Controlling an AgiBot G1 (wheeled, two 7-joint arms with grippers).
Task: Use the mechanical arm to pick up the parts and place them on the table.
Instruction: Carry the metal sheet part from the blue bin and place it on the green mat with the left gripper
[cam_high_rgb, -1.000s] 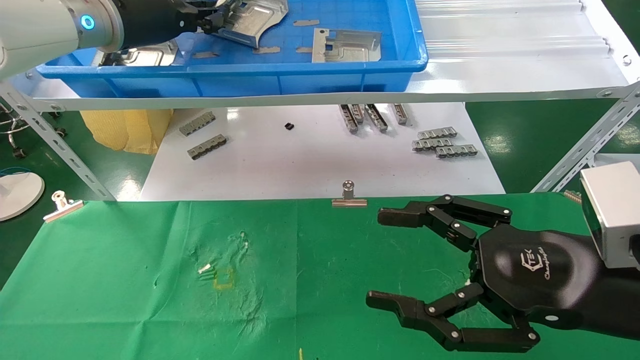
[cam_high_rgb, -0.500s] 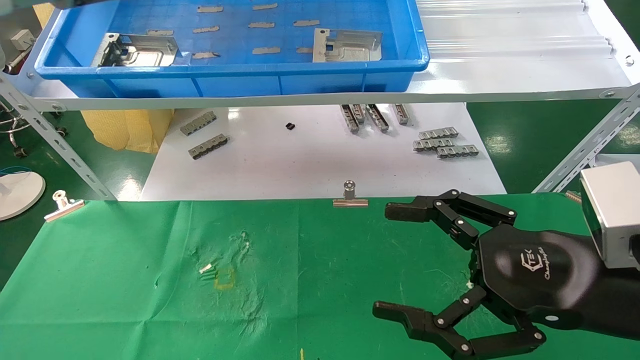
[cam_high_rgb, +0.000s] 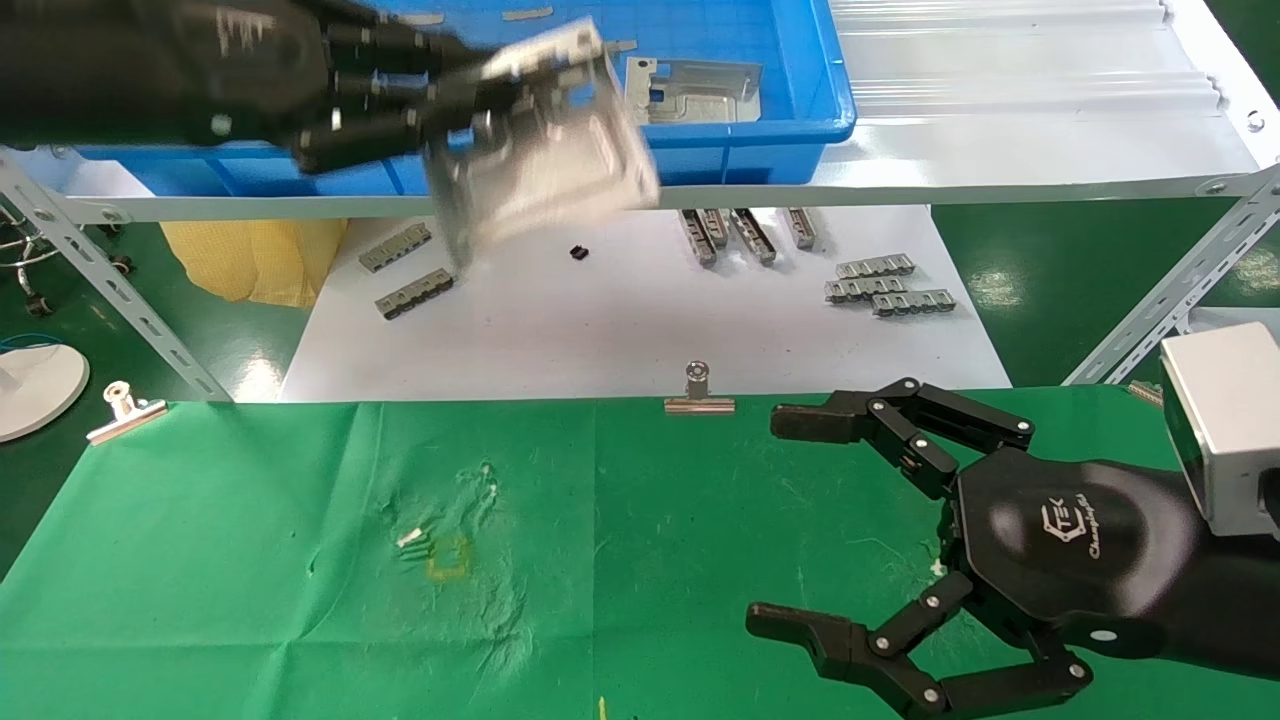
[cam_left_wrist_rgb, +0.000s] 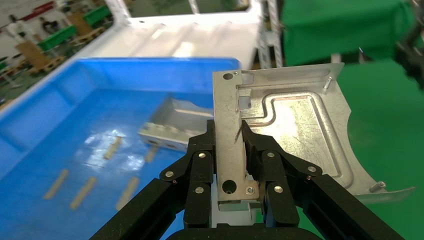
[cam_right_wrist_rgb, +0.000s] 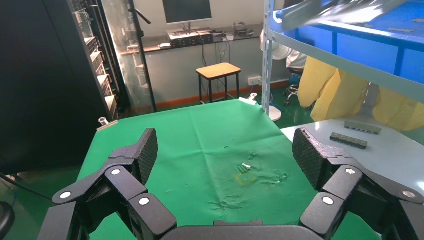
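A: Which step is this, would you say?

B: The carry, by my reading. The left gripper (cam_left_wrist_rgb: 231, 150) has its black link fingers (cam_left_wrist_rgb: 199, 172) pinched tight on one edge of a part (cam_high_rgb: 545, 165), and in the head view that plate hangs in the air in front of the blue tray (cam_high_rgb: 700, 150), over the white board (cam_high_rgb: 620, 330).

A: So it is clear of the tray?

B: It looks so (the plate is blurred there, so its exact tilt is hard to call). The left wrist view shows it better: the embossed channel and the curved cut-out edge face the camera, and the grip sits on the straight tabbed side.

A: And the other parts?

B: Two more parts lie flat in the tray. None is on the table (cam_high_rgb: 250, 560) yet.

A: The right arm?

B: The right gripper (cam_high_rgb: 790, 520) hovers high over the green cloth at the right, fingers spread wide, holding nothing.

A: What does the next move need?

B: Bringing the plate toward the robot, past the binder clip (cam_high_rgb: 699, 393), lowering it near flat onto open cloth, then releasing. An edge grip could let it swing or slip.
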